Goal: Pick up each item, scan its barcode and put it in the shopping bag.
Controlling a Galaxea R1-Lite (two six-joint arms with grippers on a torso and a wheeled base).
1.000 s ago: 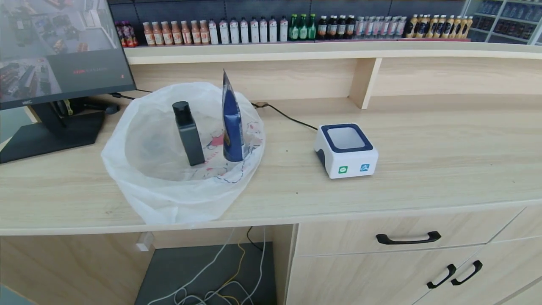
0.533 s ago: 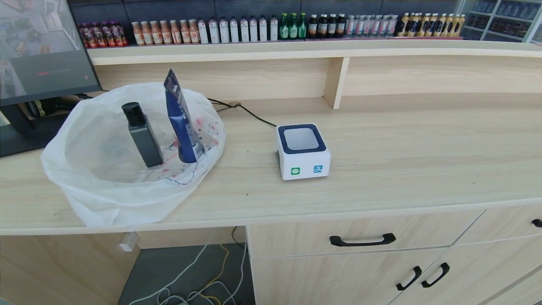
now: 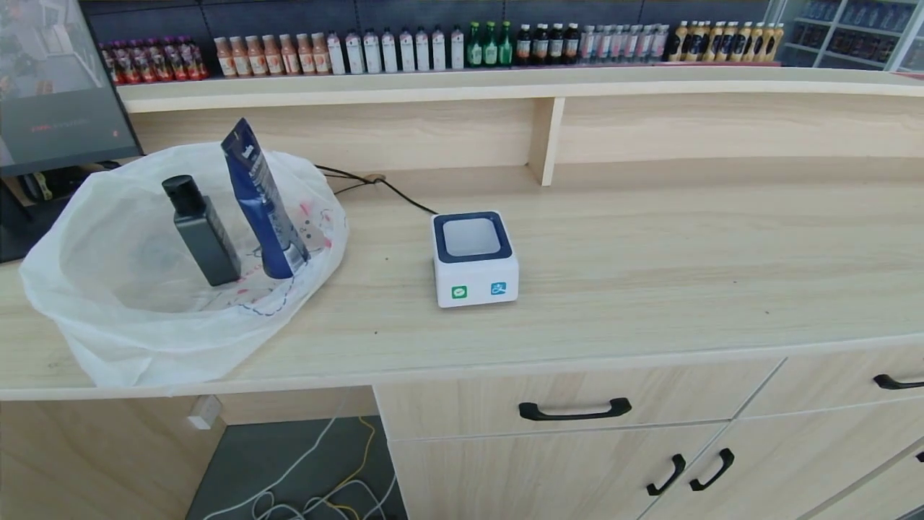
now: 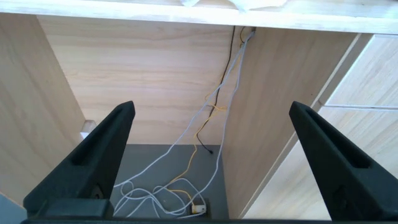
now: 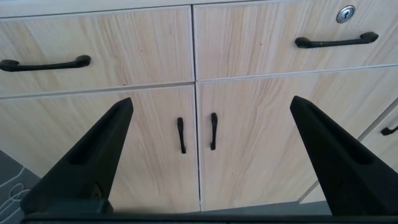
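Observation:
A translucent white shopping bag (image 3: 108,318) lies open on the left of the wooden counter. Inside it stand a dark grey bottle (image 3: 202,235) with a black cap and a blue pouch (image 3: 261,202), leaning side by side. A white barcode scanner (image 3: 474,258) with a blue-rimmed window sits at the counter's middle, its cable running back. My left gripper (image 4: 211,155) is open below the counter's edge, facing the recess with loose cables. My right gripper (image 5: 205,155) is open too, facing the cabinet doors under the counter. Nothing is between either pair of fingers.
A monitor (image 3: 58,87) stands at the far left behind the bag. A raised shelf (image 3: 505,90) runs along the counter's back with a row of bottles (image 3: 433,47) beyond. Drawers with black handles (image 3: 574,412) front the counter. Bare counter stretches right of the scanner.
The head camera has turned to the right, so the bag, scanner and monitor all sit further left in the picture. The things themselves have not moved.

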